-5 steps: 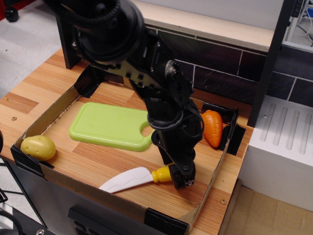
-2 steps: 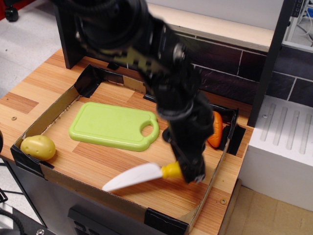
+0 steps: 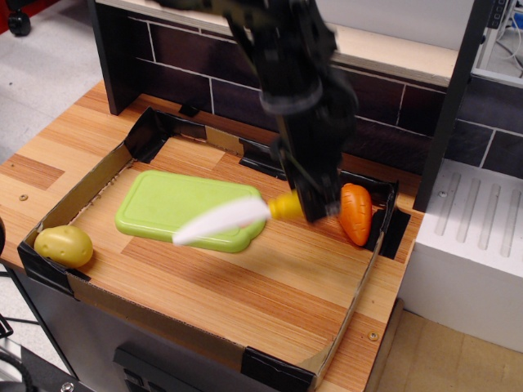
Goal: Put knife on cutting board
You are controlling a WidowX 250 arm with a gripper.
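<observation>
Held in the air: knife [image 3: 233, 219], clamped at the yellow handle end by the gripper [image 3: 309, 206], white blade reaching out to the image-left and slightly down. Jaws closed on the handle, as far as the motion blur allows; the exact contact between fingers and plastic not sharp enough to confirm. Long axis of the knife close to horizontal in the picture, tip dipping a little, handle end higher.

Below the blade: cutting board [image 3: 176, 207], light green, lying flat on the wooden floor of the cardboard tray [image 3: 78, 186], its handle hole partly hidden behind the blade. Blade overlapping the board's near-right corner in this 1 view, but clearly lifted, not resting. Handle and gripper seemingly just off the board's right end, over bare wood, though height makes that hard to pin down.

So the key relation: board lying to the image-left of the jaws, along the same line as the blade. Likely need: a short carry leftward and then a descent, so the whole knife, handle included, lands inside the raised rim rather than straddling the edge.

Orange carrot [image 3: 356, 213] just right of the gripper, near the tray's right wall; yellow potato [image 3: 64, 245] in the near-left corner, well apart from the board. Neither in the path.
</observation>
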